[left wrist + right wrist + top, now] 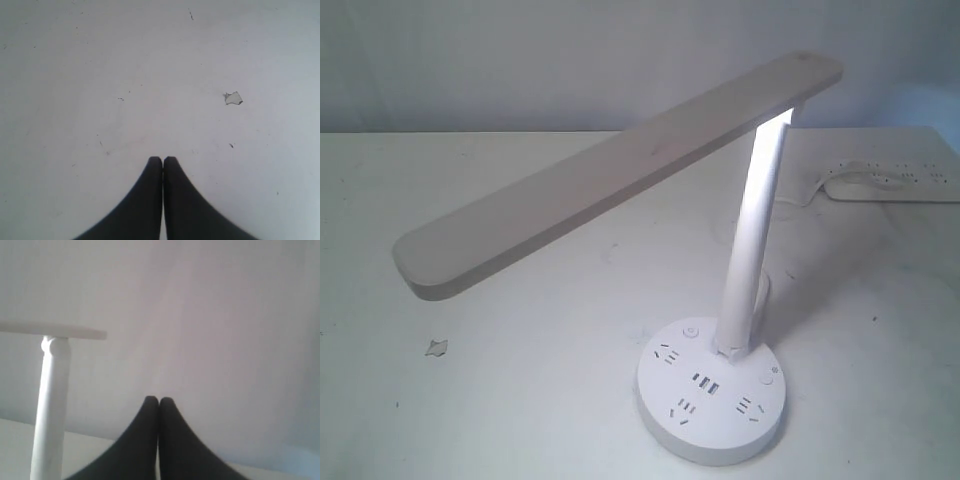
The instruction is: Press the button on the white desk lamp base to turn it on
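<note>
The white desk lamp stands at the right of the exterior view, its long bar head [610, 180] reaching left from the slim stem [752, 235]. The top of the stem looks brightly lit. The white desk lamp base [712, 425] carries socket slots, a USB row and two small round buttons. The button [767, 380] right of the stem has a tiny mark beside it; the other button [691, 331] sits left of the stem. Neither gripper shows in the exterior view. My left gripper [163, 160] is shut over bare table. My right gripper [159, 400] is shut, facing the wall beside the stem [50, 405].
A long white power strip [895, 182] with its cord lies at the back right of the table. A small grey scrap [437, 347] lies on the table at the left, also near my left gripper as the scrap [233, 98].
</note>
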Controlling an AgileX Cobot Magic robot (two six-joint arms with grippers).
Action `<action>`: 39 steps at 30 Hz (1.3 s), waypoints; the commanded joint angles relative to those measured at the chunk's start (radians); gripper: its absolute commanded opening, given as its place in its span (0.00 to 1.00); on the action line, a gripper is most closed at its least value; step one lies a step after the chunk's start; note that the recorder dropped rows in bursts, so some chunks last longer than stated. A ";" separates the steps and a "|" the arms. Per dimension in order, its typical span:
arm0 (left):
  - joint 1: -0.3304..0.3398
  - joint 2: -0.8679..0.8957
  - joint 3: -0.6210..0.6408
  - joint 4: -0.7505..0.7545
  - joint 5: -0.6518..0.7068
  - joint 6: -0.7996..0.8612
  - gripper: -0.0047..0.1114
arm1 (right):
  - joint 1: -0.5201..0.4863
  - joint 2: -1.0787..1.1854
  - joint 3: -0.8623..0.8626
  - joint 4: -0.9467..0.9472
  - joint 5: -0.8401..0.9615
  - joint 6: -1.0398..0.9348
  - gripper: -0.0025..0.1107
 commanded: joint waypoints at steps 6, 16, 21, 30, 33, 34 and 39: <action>0.001 -0.004 0.001 -0.011 0.000 -0.001 0.04 | 0.000 -0.213 0.004 0.042 0.214 0.099 0.02; 0.001 -0.004 0.001 -0.011 0.005 -0.001 0.04 | 0.000 -0.213 0.004 0.032 0.615 0.100 0.02; 0.001 -0.004 0.001 -0.011 0.005 -0.001 0.04 | 0.000 -0.213 0.004 0.032 0.627 0.111 0.02; 0.001 -0.004 0.001 -0.011 0.005 -0.001 0.04 | 0.000 -0.213 0.004 0.130 0.775 0.369 0.02; 0.001 -0.004 0.001 -0.011 0.005 -0.001 0.04 | 0.000 -0.213 0.004 0.130 0.775 0.369 0.02; 0.001 -0.004 0.001 -0.011 0.005 -0.001 0.04 | 0.000 -0.213 0.004 0.130 0.775 0.369 0.02; 0.001 -0.004 0.001 -0.011 0.005 -0.001 0.04 | 0.000 -0.213 0.004 0.129 0.775 0.369 0.02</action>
